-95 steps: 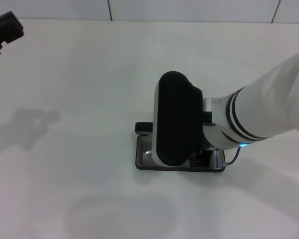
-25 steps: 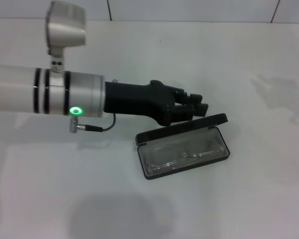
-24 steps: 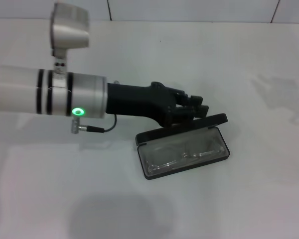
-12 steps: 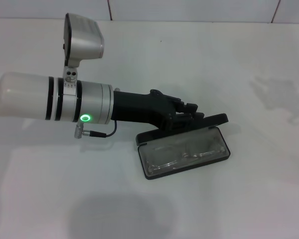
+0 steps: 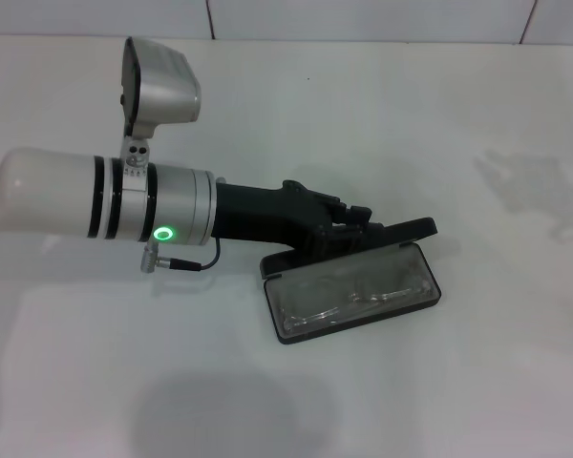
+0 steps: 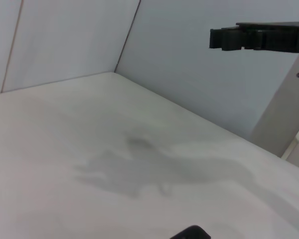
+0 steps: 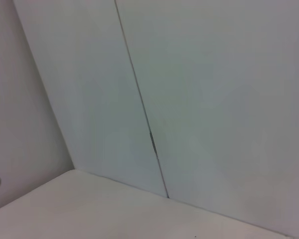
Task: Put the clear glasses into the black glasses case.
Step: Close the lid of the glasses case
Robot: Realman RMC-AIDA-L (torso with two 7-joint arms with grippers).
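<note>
On the white table (image 5: 439, 401), seen from the head camera, the black glasses case (image 5: 355, 279) lies open, its raised lid toward the far side and its tray toward the robot. Inside the tray rest the clear glasses (image 5: 349, 298), lying along the case's length. Reaching in from the left, the left gripper (image 5: 368, 225) sits right at the lid's back edge, behind the case, with the glasses on the lid's other side and clear of its jaws; how far those jaws are spread cannot be told.

From the left wrist camera, only bare table and wall appear, with the right gripper (image 6: 259, 37) high and far off, its opening unreadable.

From the right wrist camera, only wall panels and a table corner show.
</note>
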